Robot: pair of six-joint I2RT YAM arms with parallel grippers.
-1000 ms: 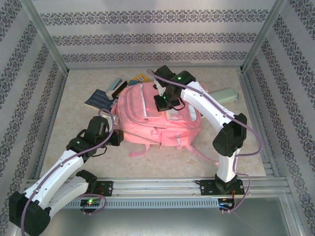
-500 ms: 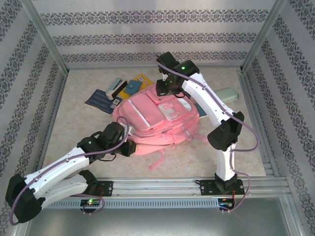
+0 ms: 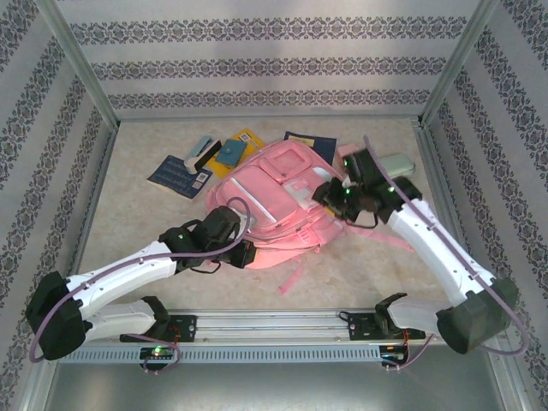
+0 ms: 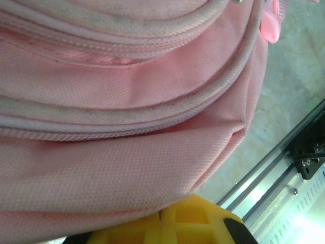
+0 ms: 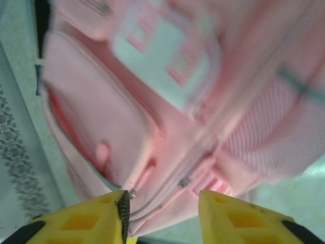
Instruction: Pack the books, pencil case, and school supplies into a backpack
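Two changes in the last second: the right end effector point(image 3: 330, 195) opened up, fingers apart, and swung round to the right side of the backpack point(image 3: 274, 201). The left end effector point(image 3: 244, 253) is pinched together at the near-left edge. The pack sits turned mid-tabletop point(image 3: 128, 214), and the books point(image 3: 180, 175) behind it are still unpacked.

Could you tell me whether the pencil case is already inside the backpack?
No, the pencil case lies out on the table, to the right of the backpack.
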